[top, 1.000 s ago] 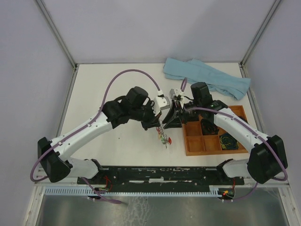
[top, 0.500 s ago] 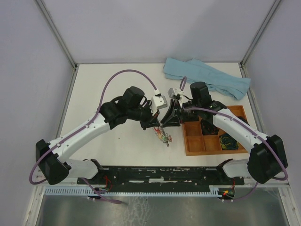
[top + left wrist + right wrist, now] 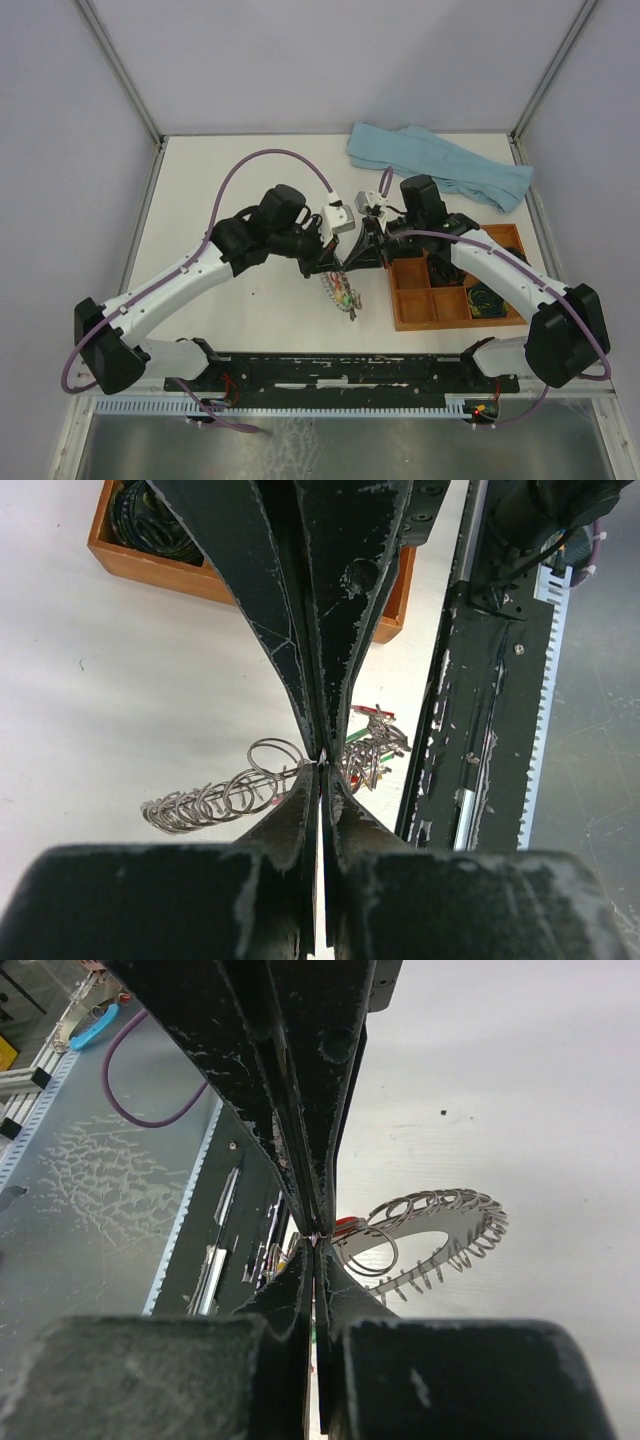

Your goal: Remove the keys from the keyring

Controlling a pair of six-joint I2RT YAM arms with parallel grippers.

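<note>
Keys [image 3: 376, 748] with red and green heads hang from the silvery loop-fringed metal keyring [image 3: 215, 802], pinched above the white table [image 3: 150, 680] by the left gripper [image 3: 320, 780], probably steadying it for the right gripper [image 3: 315, 1248], jaws pressed together opposite.

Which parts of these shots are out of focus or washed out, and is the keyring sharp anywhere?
Left wrist view: the left pincer blurs into a dark mass near the lens, while the keyring is crisp. Right wrist view: the right pincer is equally soft, the ring's loops sharp, the table pale but not blown out. Top view: even light, faint shadows, ring too small for detail.
</note>
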